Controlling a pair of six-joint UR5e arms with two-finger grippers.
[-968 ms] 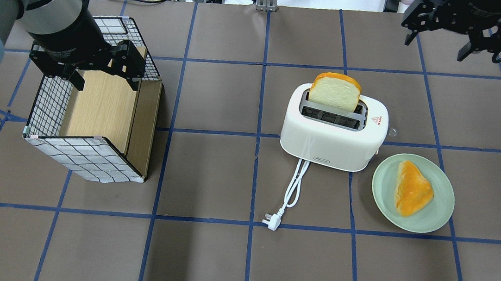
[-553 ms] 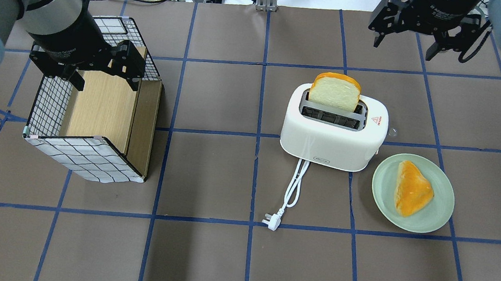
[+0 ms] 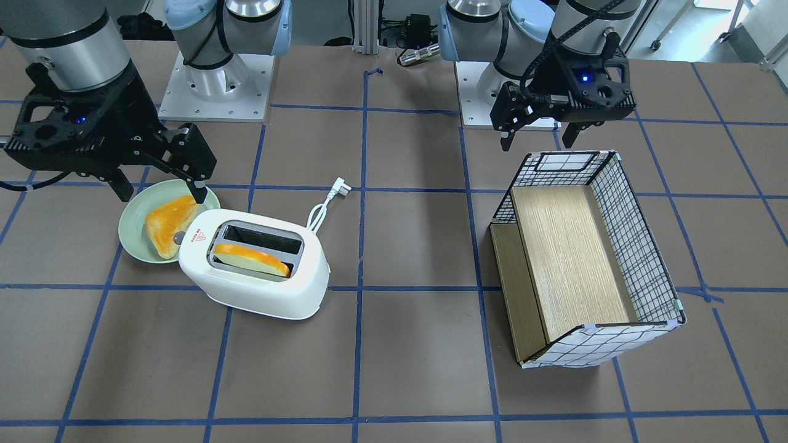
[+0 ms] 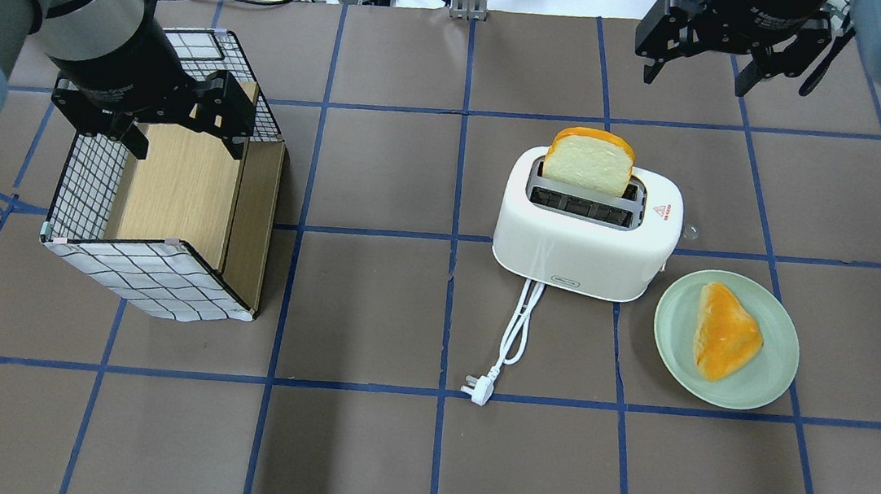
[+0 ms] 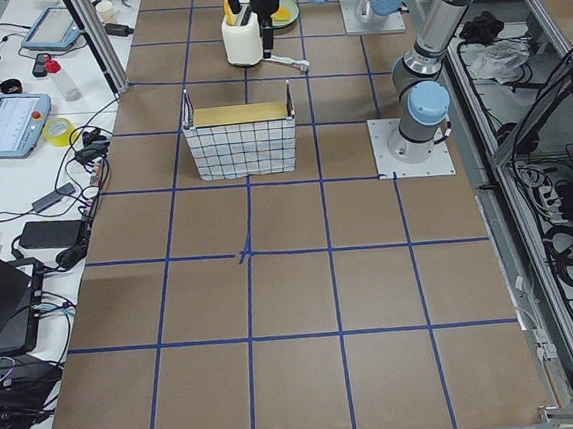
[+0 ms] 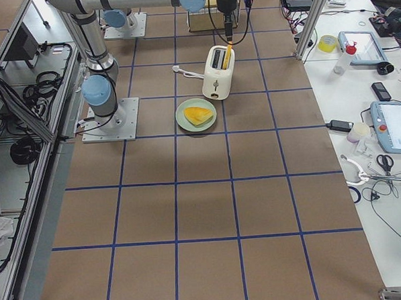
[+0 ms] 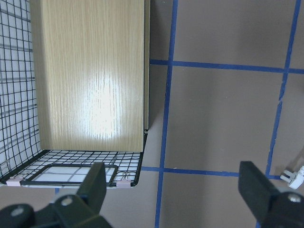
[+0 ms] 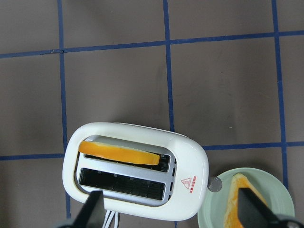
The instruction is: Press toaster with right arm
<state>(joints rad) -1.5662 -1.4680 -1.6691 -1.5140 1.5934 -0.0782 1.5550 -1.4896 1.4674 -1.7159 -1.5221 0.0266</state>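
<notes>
We find the toaster (image 4: 586, 225) standing upright on the table (image 4: 353, 451), in the robot's right half. A slice of bread (image 4: 589, 160) stands partly out of the slot farther from the robot, while the nearer slot is empty. The red triangle mark (image 8: 188, 182) sits on top at the end that carries the small grey knob (image 8: 214, 184). Just beside that end lies a pale green plate (image 4: 771, 372) with a piece of bread (image 4: 726, 330) on it. The white cord (image 4: 518, 329) runs from the toaster toward the robot's side and ends in a plug (image 4: 477, 390) lying on the table.

The right gripper (image 4: 694, 77) hangs above the table, apart from the toaster, its two fingers spread wide with nothing between them. Its wrist camera looks straight down on the toaster's slots.

The left gripper (image 4: 188, 143) hovers over the far end of a wire basket (image 4: 150, 282) – a mesh box with a wooden panel inside and checked cloth at one end. Its fingers are also wide apart and empty. The basket sits well apart from the toaster – on the robot's left half of the table.
</notes>
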